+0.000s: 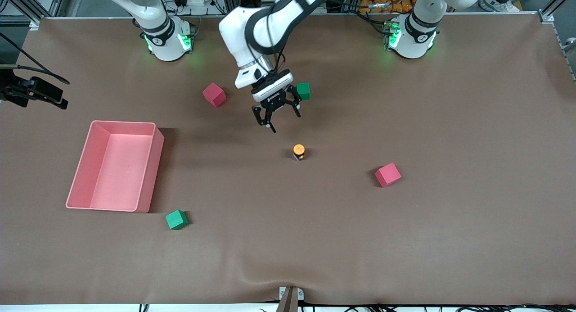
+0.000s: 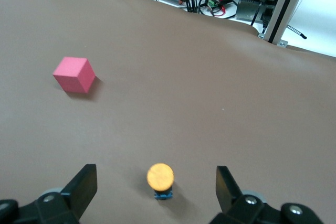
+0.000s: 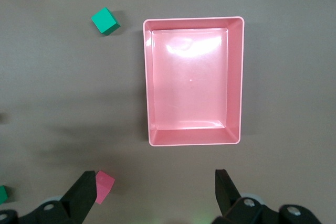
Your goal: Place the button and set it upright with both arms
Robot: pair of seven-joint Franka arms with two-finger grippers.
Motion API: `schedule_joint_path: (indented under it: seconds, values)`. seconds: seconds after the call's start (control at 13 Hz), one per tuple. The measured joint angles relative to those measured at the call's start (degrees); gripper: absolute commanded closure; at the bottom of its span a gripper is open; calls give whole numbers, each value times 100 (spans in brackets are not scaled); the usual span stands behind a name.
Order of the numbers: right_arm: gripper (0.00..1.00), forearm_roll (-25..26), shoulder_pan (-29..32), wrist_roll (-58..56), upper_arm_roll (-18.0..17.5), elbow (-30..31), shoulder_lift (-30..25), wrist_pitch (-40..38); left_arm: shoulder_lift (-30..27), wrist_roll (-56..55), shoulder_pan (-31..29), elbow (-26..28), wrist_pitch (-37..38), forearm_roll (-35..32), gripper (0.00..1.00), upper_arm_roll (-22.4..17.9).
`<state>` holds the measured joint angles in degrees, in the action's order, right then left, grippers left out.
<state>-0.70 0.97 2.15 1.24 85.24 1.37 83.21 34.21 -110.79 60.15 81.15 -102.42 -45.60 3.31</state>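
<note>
The button (image 1: pixel 299 151) stands upright on the brown table, orange cap up on its short dark body. In the left wrist view the button (image 2: pixel 160 178) shows between the two dark fingers, apart from both. My left gripper (image 1: pixel 285 121) is open and holds nothing. It hangs over bare table between a green cube (image 1: pixel 303 91) and the button. The right gripper (image 3: pixel 152 195) is at the left edge of the front view. Its wrist view shows it open and empty, high over the table beside the pink bin (image 3: pixel 194 19).
The pink bin (image 1: pixel 123 122) lies toward the right arm's end. A red cube (image 1: pixel 214 94) sits near the left gripper, another red cube (image 1: pixel 388 174) (image 2: pixel 74 74) toward the left arm's end, and a green cube (image 1: pixel 176 219) (image 3: pixel 105 21) by the bin's near corner.
</note>
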Motion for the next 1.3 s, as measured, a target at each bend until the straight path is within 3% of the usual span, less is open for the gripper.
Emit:
schedule_joint_path:
  seconds: [0.69, 1.3]
  values:
    - [0, 0, -1, 0, -2, 25, 6, 35, -1278, 1832, -926, 301, 3, 1561, 0, -2]
    - [0, 0, 2, 0, 8, 26, 6, 213, -1888, 3123, -1641, 351, 3, 2831, 0, -2]
